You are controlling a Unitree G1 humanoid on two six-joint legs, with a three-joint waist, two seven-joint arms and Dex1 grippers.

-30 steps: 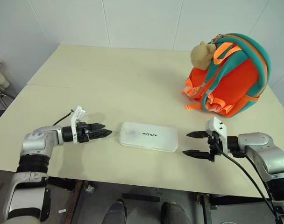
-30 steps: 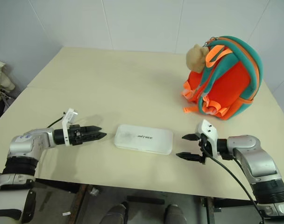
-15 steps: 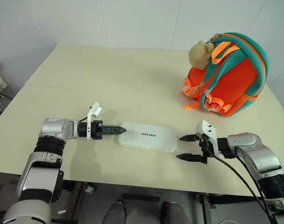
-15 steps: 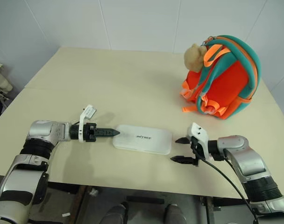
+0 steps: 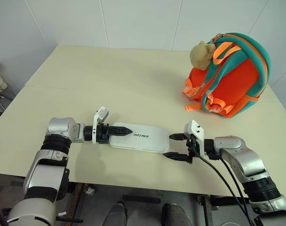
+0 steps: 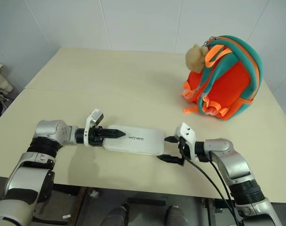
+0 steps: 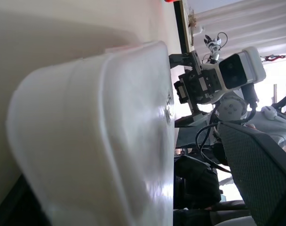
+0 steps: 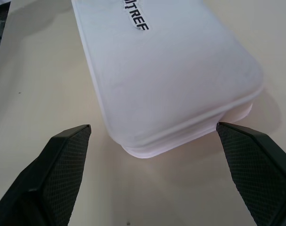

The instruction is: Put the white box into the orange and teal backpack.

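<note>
White box [image 5: 138, 137] flat on the table [image 5: 133, 84], a gripper at each short end.
Left gripper [image 5: 118, 130] over its left end, jaws open; right gripper [image 5: 175, 146] spread wide just off its right end; backpack [image 5: 230, 75] well beyond.

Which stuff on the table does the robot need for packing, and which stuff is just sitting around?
Needed for the job:
- white box, flat on the table
- orange and teal backpack, standing at the far right
- left pincer and right pincer, one at each end of the box

Just there:
- tan plush toy on the backpack
- table
</note>
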